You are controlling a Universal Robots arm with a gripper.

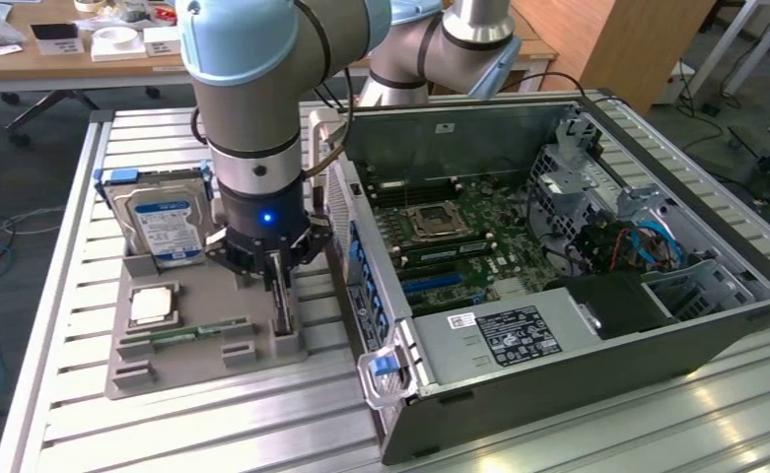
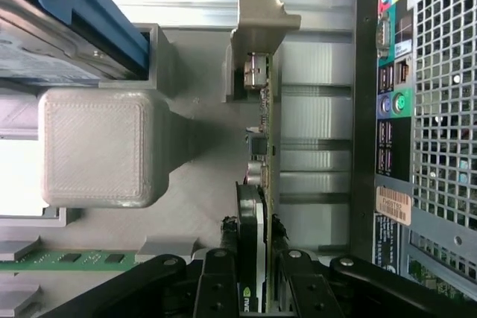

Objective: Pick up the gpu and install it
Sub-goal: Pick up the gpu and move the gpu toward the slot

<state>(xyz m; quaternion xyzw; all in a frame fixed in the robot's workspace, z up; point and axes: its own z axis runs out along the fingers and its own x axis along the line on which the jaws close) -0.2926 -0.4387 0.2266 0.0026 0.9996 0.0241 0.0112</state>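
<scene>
on the exterior view's left, a grey holder tray [image 1: 194, 367] lies on the ribbed metal table [image 1: 121, 439]. in the far left pocket of the tray a silver hard drive [image 1: 161, 225] with a blue-white label stands upright. in front of it, in a shallow pocket of the same tray, lies a square cpu [image 1: 152, 304]. just beside the cpu a slim green ram stick [image 1: 200, 330] lies in its narrow groove. along the right edge of the tray the gpu [image 1: 281, 315] stands on its long edge in a slot, thin and dark. the wrist view shows its silvery end bracket [image 2: 257, 27] at the end away from the fingers [image 2: 223, 266]. the gripper [image 1: 274, 268] is straight above this slot, and its jaws are closed on the gpu, one black finger against each face of the card. to the right of the tray, just beside it, the open computer case [image 1: 595, 379] lies on its side, with the motherboard [image 1: 457, 236] inside it.
</scene>
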